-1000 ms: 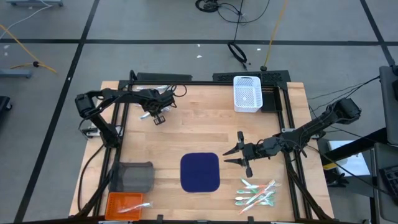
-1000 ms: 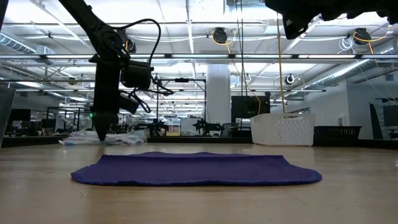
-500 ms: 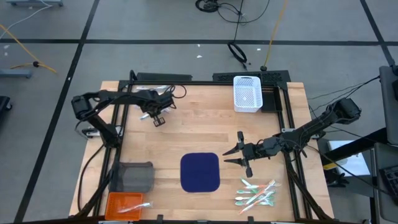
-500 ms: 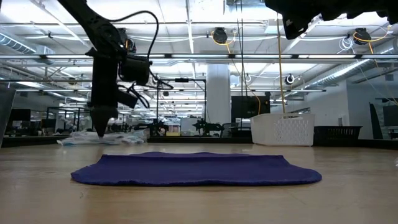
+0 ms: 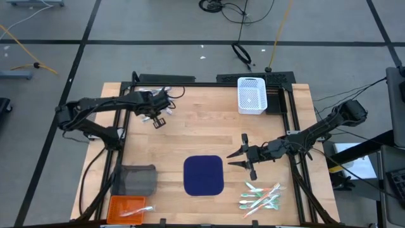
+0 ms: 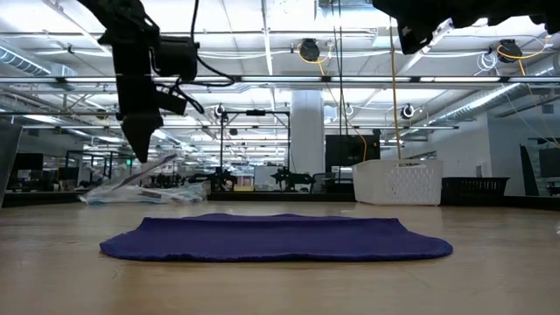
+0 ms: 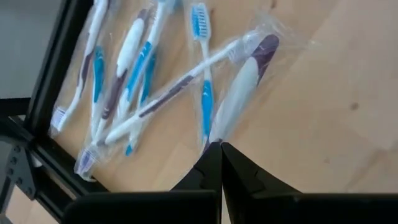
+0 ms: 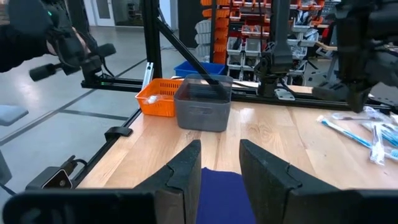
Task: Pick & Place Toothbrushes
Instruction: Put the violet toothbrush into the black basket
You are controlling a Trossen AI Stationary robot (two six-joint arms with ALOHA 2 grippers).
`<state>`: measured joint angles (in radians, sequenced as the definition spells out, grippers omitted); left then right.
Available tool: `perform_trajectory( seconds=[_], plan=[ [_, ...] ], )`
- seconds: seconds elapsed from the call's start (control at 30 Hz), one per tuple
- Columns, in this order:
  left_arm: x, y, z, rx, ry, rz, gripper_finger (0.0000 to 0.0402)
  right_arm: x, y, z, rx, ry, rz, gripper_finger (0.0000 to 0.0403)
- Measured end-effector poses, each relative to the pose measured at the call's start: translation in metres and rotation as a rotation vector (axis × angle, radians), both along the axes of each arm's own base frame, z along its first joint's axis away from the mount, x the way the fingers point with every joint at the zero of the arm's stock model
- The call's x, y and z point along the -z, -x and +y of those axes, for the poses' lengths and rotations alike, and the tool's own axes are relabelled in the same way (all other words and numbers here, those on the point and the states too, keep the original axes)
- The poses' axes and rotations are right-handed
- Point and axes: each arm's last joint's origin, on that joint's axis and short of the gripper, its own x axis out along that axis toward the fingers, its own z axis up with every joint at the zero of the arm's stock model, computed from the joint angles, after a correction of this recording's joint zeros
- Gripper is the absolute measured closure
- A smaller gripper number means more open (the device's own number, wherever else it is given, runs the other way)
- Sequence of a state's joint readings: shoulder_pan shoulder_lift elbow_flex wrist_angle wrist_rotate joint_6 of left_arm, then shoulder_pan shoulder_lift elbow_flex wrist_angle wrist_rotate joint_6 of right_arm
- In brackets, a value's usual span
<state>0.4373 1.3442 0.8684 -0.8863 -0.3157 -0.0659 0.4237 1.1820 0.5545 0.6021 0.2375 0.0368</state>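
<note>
Starting nearest you, a loose pile of green, white and orange-pink toothbrushes lies at the near right edge of the table, right of the navy mat. On the near left sit an orange bin with something pale inside and, just beyond it, a grey bin.

Your right gripper hovers just right of the mat, fingers parted and holding nothing.

Farther off, at the far left, your left gripper is clamped on the end of a wrapped white-and-purple toothbrush; in the low view it hangs tilted below the fingers, clear of the wood. The rest of the wrapped blue-and-white brushes lie heaped against the table's black frame. A white basket stands at the far edge.

Expect each brush to be light and stiff, but its clear wrapper is probably slick and crinkly. An end grip lets it swing, so take the thick mid-handle where you can.
</note>
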Motion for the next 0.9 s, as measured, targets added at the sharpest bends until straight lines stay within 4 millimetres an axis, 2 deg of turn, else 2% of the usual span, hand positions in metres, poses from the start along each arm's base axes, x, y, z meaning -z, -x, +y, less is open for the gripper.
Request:
perform_trajectory(
  seconds=[0.57,0.7,0.9],
  plan=[
    [-0.063,0.023,-0.049,0.064,-0.099,-0.408,0.0401,0.001,-0.007,-0.019,0.086,-0.007,0.010,0.0298],
    [-0.075,0.021,-0.060,0.105,-0.106,-0.545,0.0401,0.003,-0.011,-0.025,0.109,-0.008,0.008,0.0298],
    [-0.086,0.005,-0.077,0.189,-0.082,-0.739,0.0401,0.004,-0.015,-0.031,0.140,-0.014,-0.005,0.0298]
  ],
)
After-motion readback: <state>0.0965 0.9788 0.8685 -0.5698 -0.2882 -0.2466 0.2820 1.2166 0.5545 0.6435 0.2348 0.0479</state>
